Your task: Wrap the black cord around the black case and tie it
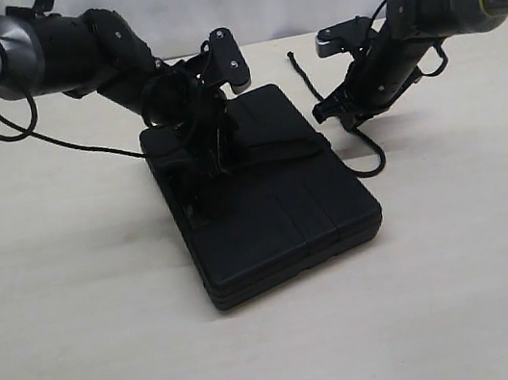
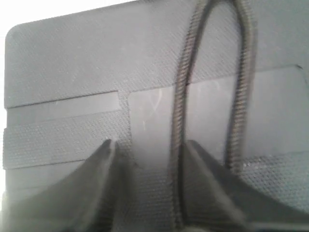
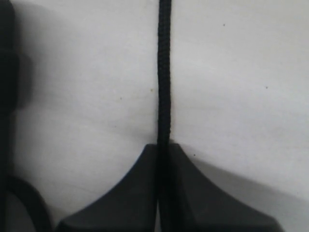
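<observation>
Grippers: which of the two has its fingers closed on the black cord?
The right gripper: its fingers pinch the black cord. The left gripper has its fingers apart above the black case.

Exterior camera looks down from the front at the black case (image 1: pixel 276 206), black cord (image 1: pixel 295 61) at one o'clock — the left and right wrist cameras' respective close-ups.

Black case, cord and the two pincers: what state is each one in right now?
Black case: closed, lying flat.
Black cord: a loop lies on the case lid, another stretch is pinched.
Left pincer: open over the lid, one cord strand between its jaws.
Right pincer: shut on the cord.
</observation>
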`<control>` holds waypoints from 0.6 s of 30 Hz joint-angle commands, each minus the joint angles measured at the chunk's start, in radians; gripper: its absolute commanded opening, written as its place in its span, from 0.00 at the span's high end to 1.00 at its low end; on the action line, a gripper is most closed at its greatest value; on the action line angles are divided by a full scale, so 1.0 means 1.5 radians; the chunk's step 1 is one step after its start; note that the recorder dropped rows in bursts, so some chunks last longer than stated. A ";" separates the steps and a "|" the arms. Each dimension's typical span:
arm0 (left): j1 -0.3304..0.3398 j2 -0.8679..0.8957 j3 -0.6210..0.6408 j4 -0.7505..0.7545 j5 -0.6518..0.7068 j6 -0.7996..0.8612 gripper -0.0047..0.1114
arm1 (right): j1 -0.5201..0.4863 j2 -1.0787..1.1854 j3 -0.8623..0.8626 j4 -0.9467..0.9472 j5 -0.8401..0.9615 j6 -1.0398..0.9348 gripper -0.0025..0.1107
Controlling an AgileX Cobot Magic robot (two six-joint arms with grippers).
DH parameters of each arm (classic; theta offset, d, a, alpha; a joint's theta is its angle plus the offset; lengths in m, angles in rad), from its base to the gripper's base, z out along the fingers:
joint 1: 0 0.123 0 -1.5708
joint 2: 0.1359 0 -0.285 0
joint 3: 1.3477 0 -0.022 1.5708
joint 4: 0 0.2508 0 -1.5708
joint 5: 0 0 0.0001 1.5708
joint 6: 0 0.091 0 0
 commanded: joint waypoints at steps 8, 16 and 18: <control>-0.003 0.009 -0.001 -0.072 -0.084 -0.023 0.96 | -0.003 -0.026 0.063 0.003 -0.130 0.007 0.94; 0.000 -0.007 -0.001 -0.199 -0.111 -0.038 0.96 | 0.005 -0.096 0.201 0.003 -0.350 0.007 0.94; 0.005 -0.007 -0.001 -0.244 -0.117 -0.039 0.96 | 0.006 -0.103 0.240 -0.001 -0.409 0.006 0.94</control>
